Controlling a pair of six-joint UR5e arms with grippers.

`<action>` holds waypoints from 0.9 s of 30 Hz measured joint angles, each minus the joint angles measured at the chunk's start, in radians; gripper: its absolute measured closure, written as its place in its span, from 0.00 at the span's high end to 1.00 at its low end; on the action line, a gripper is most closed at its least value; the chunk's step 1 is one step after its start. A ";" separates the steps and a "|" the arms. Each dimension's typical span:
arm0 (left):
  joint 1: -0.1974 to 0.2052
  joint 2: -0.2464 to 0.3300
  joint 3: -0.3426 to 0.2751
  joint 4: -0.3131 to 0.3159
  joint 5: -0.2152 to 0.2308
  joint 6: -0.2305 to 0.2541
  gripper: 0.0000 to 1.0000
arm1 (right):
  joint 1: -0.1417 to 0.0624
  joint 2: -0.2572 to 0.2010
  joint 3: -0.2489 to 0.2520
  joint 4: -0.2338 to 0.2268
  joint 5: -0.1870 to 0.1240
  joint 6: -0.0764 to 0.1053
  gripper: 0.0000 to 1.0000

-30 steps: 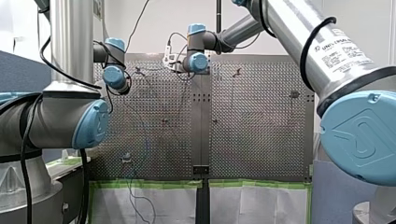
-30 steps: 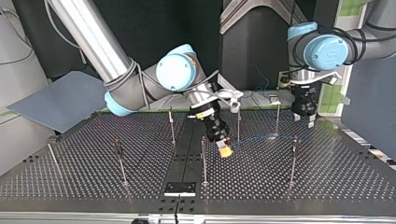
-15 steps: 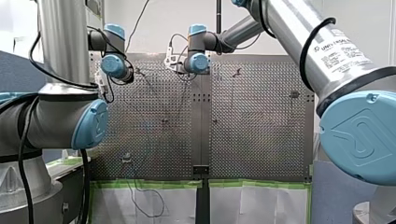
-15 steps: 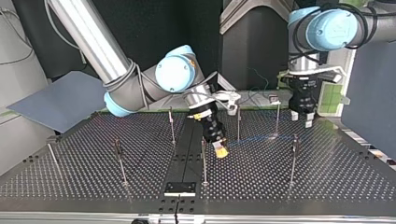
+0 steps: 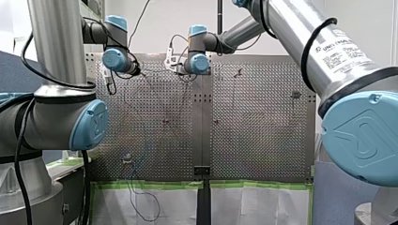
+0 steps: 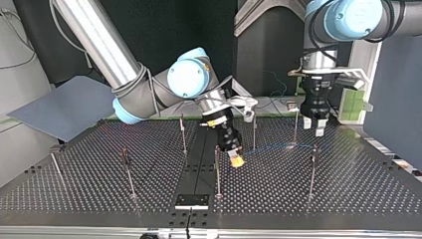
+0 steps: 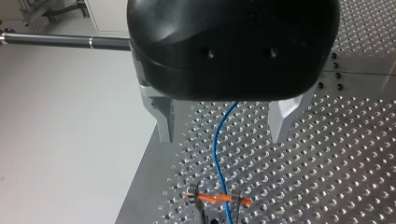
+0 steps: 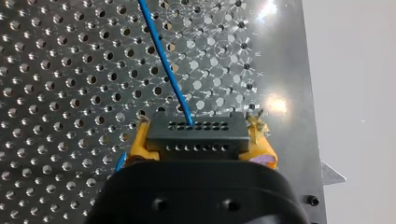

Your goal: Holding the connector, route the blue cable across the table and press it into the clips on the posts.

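In the right wrist view my right gripper (image 8: 198,140) is shut on a black connector (image 8: 196,133), which sits between its yellow pads (image 8: 137,140). The blue cable (image 8: 163,60) leaves the connector and runs away over the perforated table. The top view has that gripper (image 6: 237,160) low over the table near the middle post (image 6: 217,172). From there the cable (image 6: 278,147) stretches toward the view's right. My left gripper (image 7: 224,126) hangs open above the cable (image 7: 217,149), which passes through an orange-marked clip (image 7: 217,198) ahead of it. It (image 6: 313,126) is clear of the table.
Several thin posts stand on the perforated table (image 6: 348,194), among them one (image 6: 312,172) under my left arm and one (image 6: 128,172) at the top view's left. A grey-blue panel (image 6: 64,107) lies beyond the table's far left corner.
My left arm has risen, lifting its open gripper higher above the table. My right gripper, with the connector, has shifted slightly to the top view's left.
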 joint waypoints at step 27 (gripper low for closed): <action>-0.076 -0.211 0.143 0.175 -0.005 -0.011 1.00 | -0.001 0.004 -0.001 -0.003 0.003 0.001 0.00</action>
